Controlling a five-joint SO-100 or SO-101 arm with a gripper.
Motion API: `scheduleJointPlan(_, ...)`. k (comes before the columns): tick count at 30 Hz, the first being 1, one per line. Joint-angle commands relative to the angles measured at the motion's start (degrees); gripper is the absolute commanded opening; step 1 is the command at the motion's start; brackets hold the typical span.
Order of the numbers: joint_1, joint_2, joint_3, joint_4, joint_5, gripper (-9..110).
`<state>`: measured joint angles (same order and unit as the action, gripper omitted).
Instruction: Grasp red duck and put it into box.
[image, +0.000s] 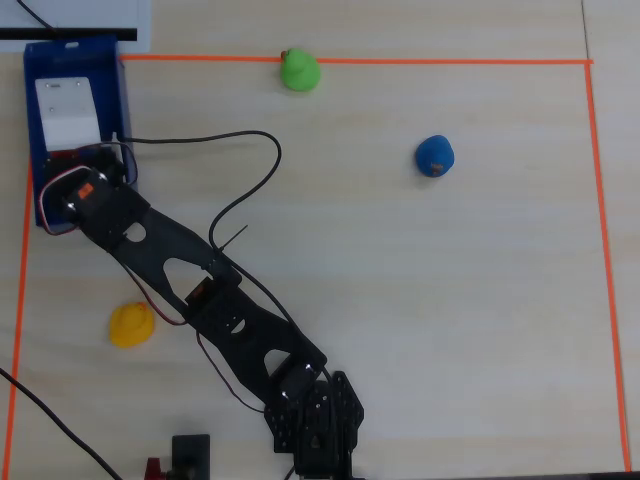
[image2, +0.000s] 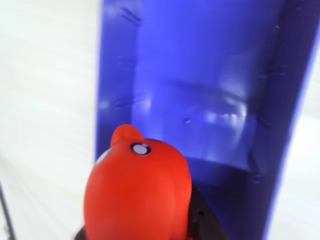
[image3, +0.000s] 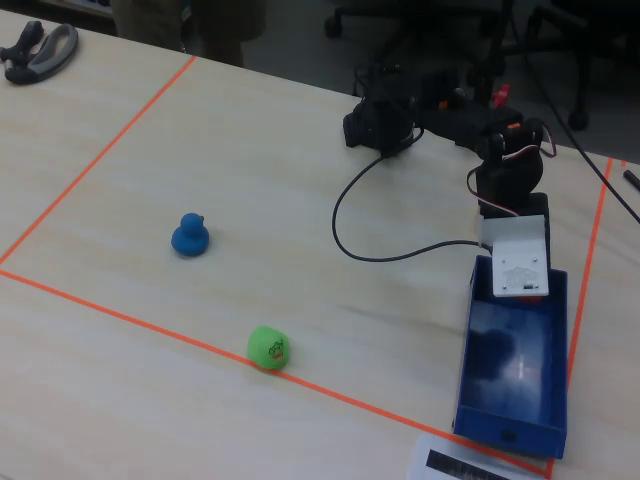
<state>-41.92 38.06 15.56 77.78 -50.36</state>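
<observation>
- Gripper (image2: 145, 235) clamped on the red duck (image2: 137, 195), held above the near end of the box (image2: 200, 65) in the wrist view; dark finger showing at the duck's lower right.
- Duck's beak pointed up-left in that view, one white-ringed eye facing the camera.
- Blue box interior glossy, filling most of the wrist view, pale table on either side.
- Overhead view: box (image: 110, 75) at the top-left corner of the orange-taped area, arm reaching diagonally from the bottom centre, white wrist plate over the box.
- Fixed view: a sliver of red (image3: 535, 295) just under the white plate, over the far end of the box (image3: 510, 400).
- Green duck (image: 299, 71) sitting on the top tape line.
- Blue duck (image: 435, 156) well apart to its right.
- Yellow duck (image: 131, 325) left of the arm, beside a cable.
</observation>
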Motion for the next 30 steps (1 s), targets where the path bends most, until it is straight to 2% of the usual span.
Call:
scheduleJointPlan(1, 2.20, 0.70, -3.96, -0.18, -1.23, 26)
scheduleJointPlan(4, 3.52, 0.62, -4.66, 0.26, -1.76, 30)
scheduleJointPlan(8, 5.36, 1.76, -7.21, 3.43, -2.37, 27)
scheduleJointPlan(10, 6.94, 5.10, -7.47, 6.86, -2.37, 20)
scheduleJointPlan(13, 11.07, 14.06, -3.43, 10.02, -2.81, 1)
scheduleJointPlan(14, 12.83, 17.93, -0.09, 9.67, -3.16, 0)
scheduleJointPlan(16, 16.35, 27.25, 10.81, 7.03, -4.48, 0)
scheduleJointPlan(24, 23.29, 74.00, 73.21, -12.04, -16.96, 0)
scheduleJointPlan(30, 26.98, 97.03, 104.59, -14.50, -21.88, 0)
